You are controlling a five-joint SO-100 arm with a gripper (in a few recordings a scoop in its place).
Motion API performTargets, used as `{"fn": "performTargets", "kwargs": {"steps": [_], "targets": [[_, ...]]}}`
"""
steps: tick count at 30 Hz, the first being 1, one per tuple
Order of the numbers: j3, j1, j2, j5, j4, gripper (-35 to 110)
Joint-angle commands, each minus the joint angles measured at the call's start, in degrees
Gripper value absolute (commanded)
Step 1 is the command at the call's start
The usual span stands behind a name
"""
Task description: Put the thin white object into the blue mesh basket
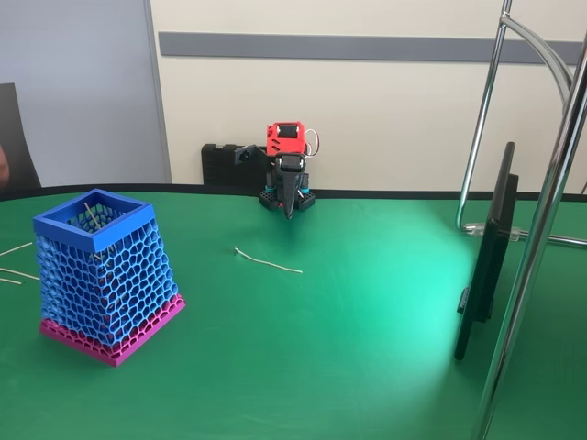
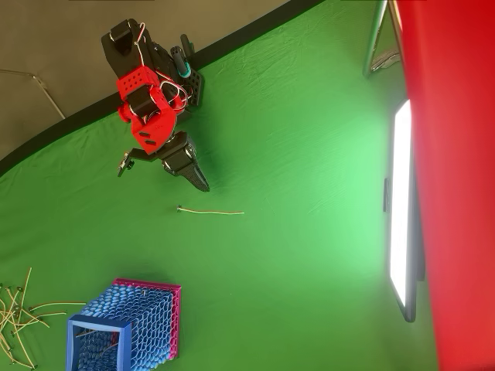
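We are seeing the thin off-white wavy strand [image 1: 267, 262] lying on the green table [image 1: 367, 312], well apart from the blue honeycomb-mesh basket [image 1: 105, 275]. The black gripper [image 2: 203, 185] is hanging closed, gripping nothing, near the strand.

I get bright, even light in both views. A bright patch glares on the green counter [image 1: 404, 293] in the fixed view beside the screen [image 2: 402, 209], which is blown out white overhead. The arm [image 2: 155, 124] casts a short soft shadow. A blurred red shape [image 2: 456, 185] blocks the overhead's right edge.
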Motion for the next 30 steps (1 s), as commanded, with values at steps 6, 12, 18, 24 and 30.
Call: {"fn": "performTargets", "kwargs": {"steps": [6, 12, 18, 24, 30], "targets": [[0.44, -0.09, 0.44, 0.0, 0.09, 1], [0.44, -0.09, 0.44, 0.44, 0.09, 1], [0.44, 0.7, 0.0, 1.32, -0.44, 1], [-1.23, 0.88, -5.19, 2.46, -2.02, 1], [-7.73, 1.14, -12.57, 6.86, 0.09, 1]]}}
